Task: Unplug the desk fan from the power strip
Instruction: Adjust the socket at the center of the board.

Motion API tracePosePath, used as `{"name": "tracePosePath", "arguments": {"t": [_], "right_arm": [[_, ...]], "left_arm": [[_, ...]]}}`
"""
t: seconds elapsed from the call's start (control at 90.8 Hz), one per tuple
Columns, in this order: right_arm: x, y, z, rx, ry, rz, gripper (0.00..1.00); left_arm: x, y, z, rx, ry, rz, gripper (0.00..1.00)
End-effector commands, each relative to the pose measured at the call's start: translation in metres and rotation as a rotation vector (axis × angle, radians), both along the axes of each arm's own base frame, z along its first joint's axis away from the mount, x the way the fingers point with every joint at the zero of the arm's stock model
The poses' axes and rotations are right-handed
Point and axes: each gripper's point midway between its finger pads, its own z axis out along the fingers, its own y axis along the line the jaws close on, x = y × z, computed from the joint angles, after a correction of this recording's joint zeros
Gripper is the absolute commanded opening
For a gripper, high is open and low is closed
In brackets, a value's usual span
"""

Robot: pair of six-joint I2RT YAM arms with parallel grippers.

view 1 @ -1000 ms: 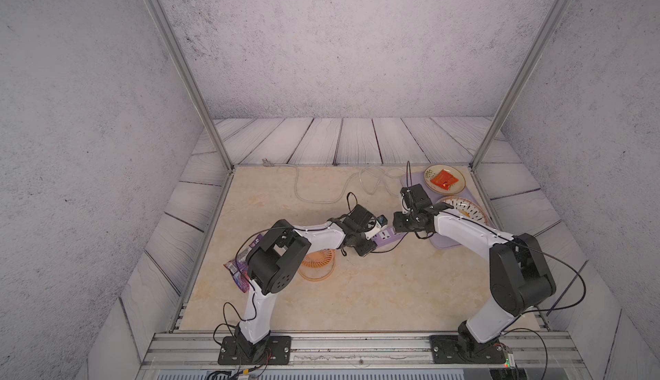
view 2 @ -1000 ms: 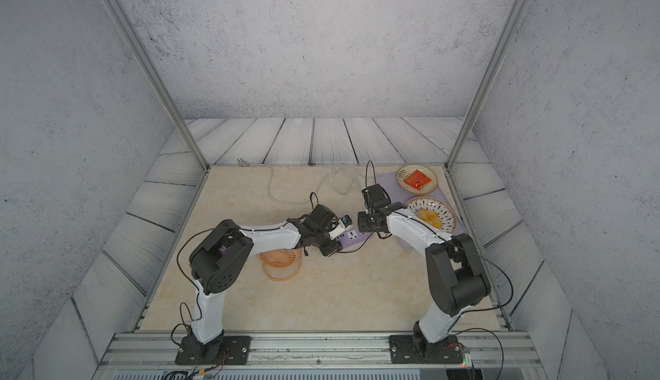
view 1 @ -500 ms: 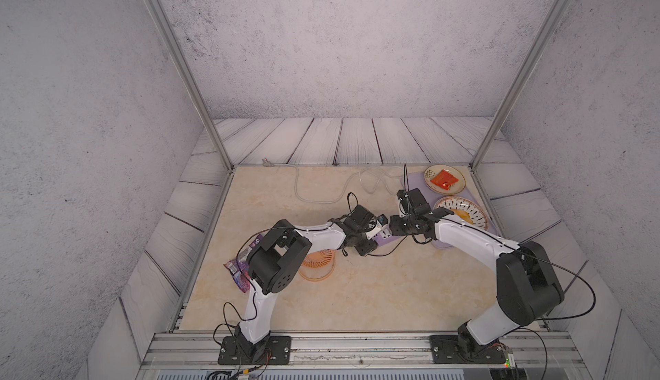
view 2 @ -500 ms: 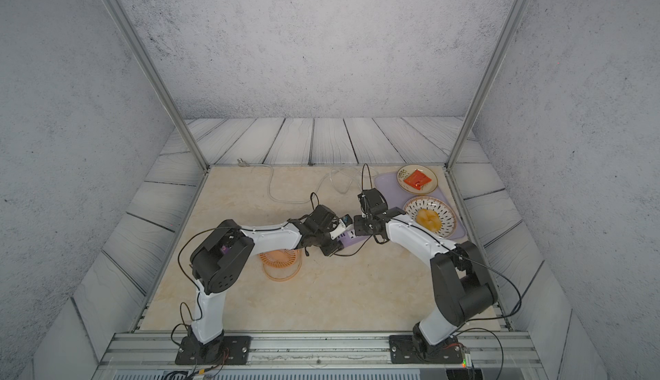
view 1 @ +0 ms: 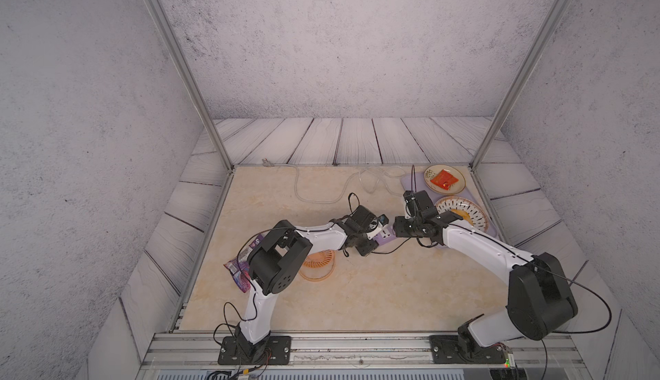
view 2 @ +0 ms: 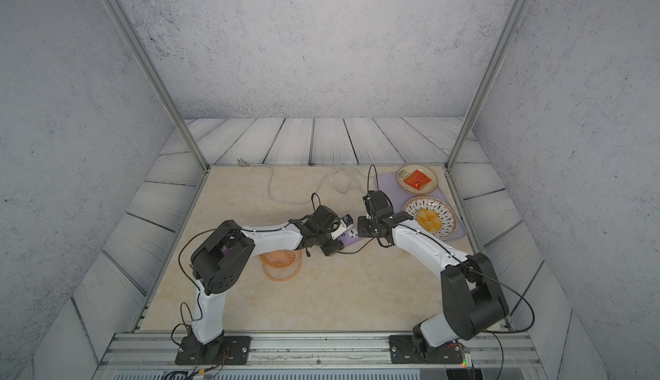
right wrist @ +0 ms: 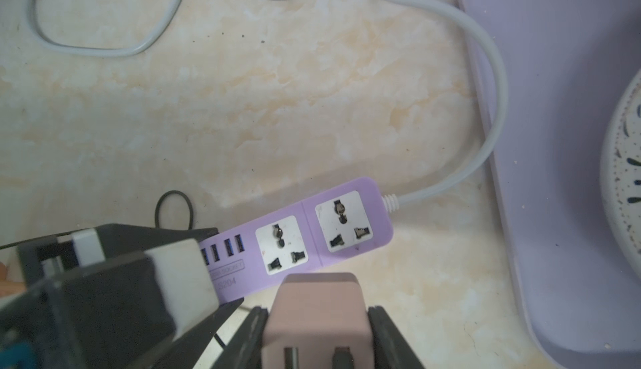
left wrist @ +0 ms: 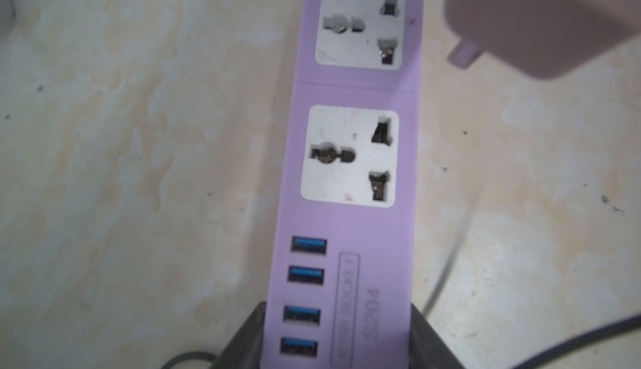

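Two white sockets [left wrist: 350, 155] on the power strip [left wrist: 350, 86] stand empty. My left gripper [left wrist: 338, 315] pinches the strip's USB end. My right gripper [right wrist: 317, 315] is clamped on the fan's pinkish plug cube [right wrist: 317, 291], held just beside the strip with its prongs clear. The desk fan [view 1: 318, 265] sits on the table [view 1: 393, 289], well apart from the strip, beyond its USB end.
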Motion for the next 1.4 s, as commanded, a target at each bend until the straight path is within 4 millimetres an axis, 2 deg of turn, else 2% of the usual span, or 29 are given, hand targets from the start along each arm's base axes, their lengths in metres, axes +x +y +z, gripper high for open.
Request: {"name": "tracePosePath", "arguments": {"t": [0.0,0.132,0.242,0.418,0.594,0.749,0.793,0.848,0.903,1.035,1.2,1.387], "right_arm": [[-0.017,-0.006,0.002,0.029,0.010,-0.027,0.09],[-0.033,-0.008,-0.001,0.067,0.022,-0.034,0.10],[-0.046,-0.008,-0.001,0.115,0.024,-0.039,0.10],[-0.063,-0.010,0.001,0.164,0.022,-0.036,0.10],[-0.079,-0.002,0.002,0.247,0.047,-0.014,0.10],[-0.088,0.001,-0.002,0.294,0.068,-0.012,0.10],[-0.090,0.001,-0.002,0.298,0.067,-0.015,0.10],[-0.090,0.000,-0.002,0.300,0.061,-0.019,0.10],[-0.091,0.000,-0.003,0.301,0.063,-0.017,0.10],[-0.091,0.002,-0.003,0.312,0.070,-0.013,0.10],[-0.091,0.012,-0.005,0.372,0.090,-0.009,0.10],[-0.093,0.026,-0.017,0.468,0.148,-0.010,0.10]], "left_arm": [[0.013,0.003,0.025,-0.002,-0.058,0.053,0.06],[0.017,0.003,0.037,-0.014,-0.082,0.063,0.24],[0.019,0.003,0.044,-0.018,-0.093,0.070,0.35],[0.021,0.005,0.059,-0.040,-0.121,0.090,0.47],[0.027,0.009,0.075,-0.046,-0.155,0.129,0.60],[0.025,0.010,0.080,-0.070,-0.158,0.141,0.62],[0.024,0.008,0.077,-0.072,-0.150,0.134,0.56],[0.024,0.007,0.070,-0.063,-0.140,0.125,0.44],[0.027,0.006,0.065,-0.050,-0.132,0.133,0.43],[0.029,0.006,0.066,-0.065,-0.129,0.161,0.54],[0.029,0.017,0.088,-0.111,-0.160,0.235,0.61],[0.026,0.038,0.120,-0.182,-0.174,0.372,0.64]]}}
